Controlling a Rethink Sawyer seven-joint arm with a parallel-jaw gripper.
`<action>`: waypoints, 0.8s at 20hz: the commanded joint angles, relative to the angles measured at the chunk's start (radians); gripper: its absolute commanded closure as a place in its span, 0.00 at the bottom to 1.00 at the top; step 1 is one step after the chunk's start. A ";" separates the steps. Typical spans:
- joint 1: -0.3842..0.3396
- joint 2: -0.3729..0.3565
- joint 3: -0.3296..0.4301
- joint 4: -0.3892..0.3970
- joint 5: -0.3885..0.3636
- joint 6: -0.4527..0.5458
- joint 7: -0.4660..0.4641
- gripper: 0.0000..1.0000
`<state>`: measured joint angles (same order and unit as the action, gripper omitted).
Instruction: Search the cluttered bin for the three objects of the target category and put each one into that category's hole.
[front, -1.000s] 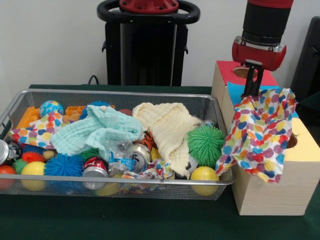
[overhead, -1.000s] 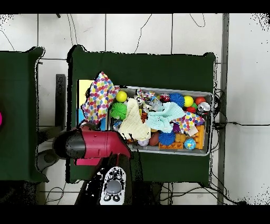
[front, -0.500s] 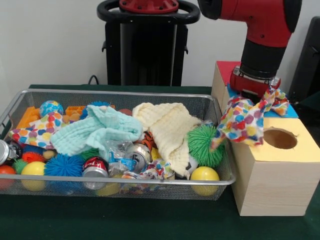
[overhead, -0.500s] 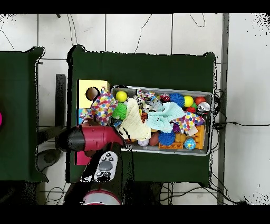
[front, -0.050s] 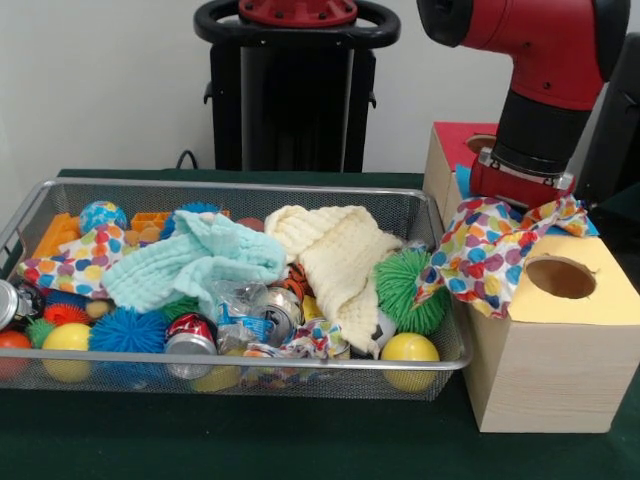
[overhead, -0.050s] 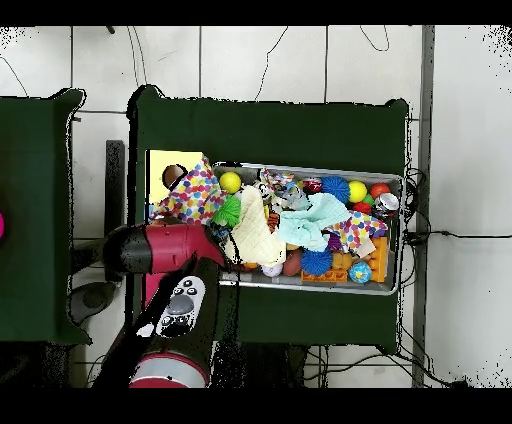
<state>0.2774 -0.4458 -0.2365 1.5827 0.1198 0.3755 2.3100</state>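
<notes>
dotted cloth (front, -0.050s: 490, 262) draped on box (front, -0.050s: 545, 365)

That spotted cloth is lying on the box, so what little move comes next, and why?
Probably press further down: the polka-dot cloth is bunched under the arm over the blue section of the wooden box, one flap hanging toward the mesh bin, so most of it is not in yet.

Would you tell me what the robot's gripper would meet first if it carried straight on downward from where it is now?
Probably the polka-dot cloth bunched directly beneath the gripper, and under that the blue section of the wooden sorting box; the fingertips are hidden.
</notes>
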 joint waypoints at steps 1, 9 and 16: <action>-0.026 0.210 0.034 -0.074 0.002 -0.009 0.117 0.00; -0.024 0.226 0.023 -0.090 -0.031 0.047 0.060 0.00; -0.093 0.208 0.076 -0.030 -0.034 0.045 0.019 0.00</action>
<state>0.2963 -0.4335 -0.2619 1.5598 0.1180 0.4036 2.3098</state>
